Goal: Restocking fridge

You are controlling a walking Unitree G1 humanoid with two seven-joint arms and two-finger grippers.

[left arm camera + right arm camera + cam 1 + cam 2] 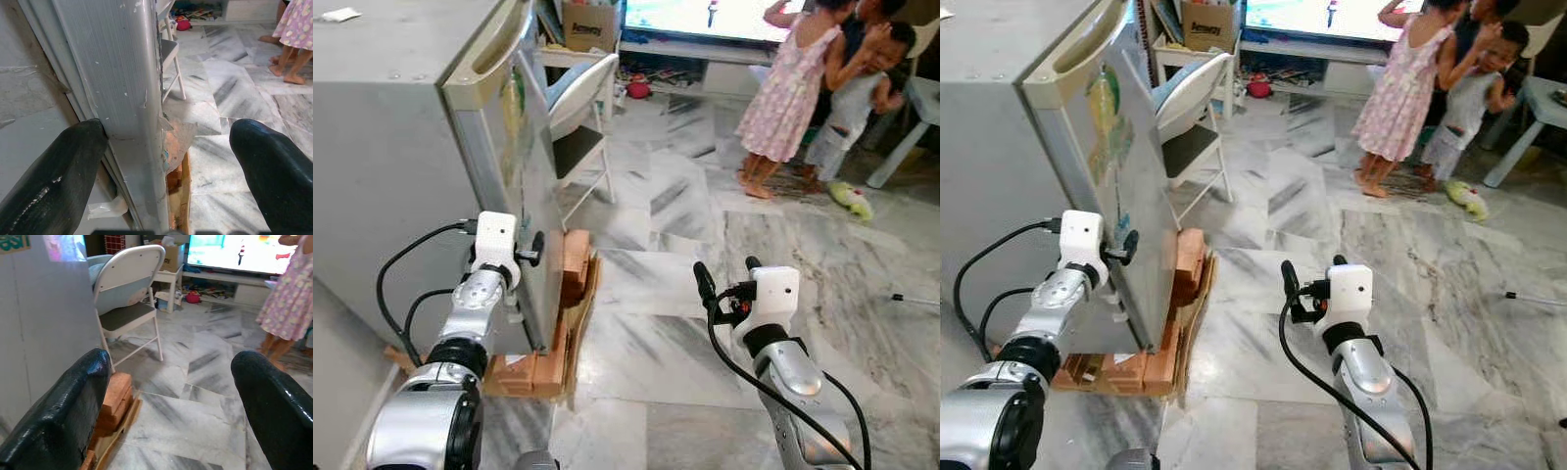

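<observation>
Fridge [391, 147]: grey, at 10 o'clock, standing on wooden blocks [570, 269]; door [1121, 186] apparently just ajar.
People [822, 88]: at 1 o'clock, by a bright screen [705, 18].
Chair [1190, 117]: white, folding, at 12 o'clock behind the door.
Left gripper [166, 156]: fingers apart, straddling the door's edge.
Right gripper [726, 276]: at 5 o'clock, fingers apart, holding nothing.

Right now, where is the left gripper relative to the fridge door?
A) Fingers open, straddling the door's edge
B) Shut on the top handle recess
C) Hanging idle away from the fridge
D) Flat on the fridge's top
A: in the left wrist view the two black fingers stand apart on either side of the fridge door edge, and the left gripper sits at that edge in the head views.
</observation>
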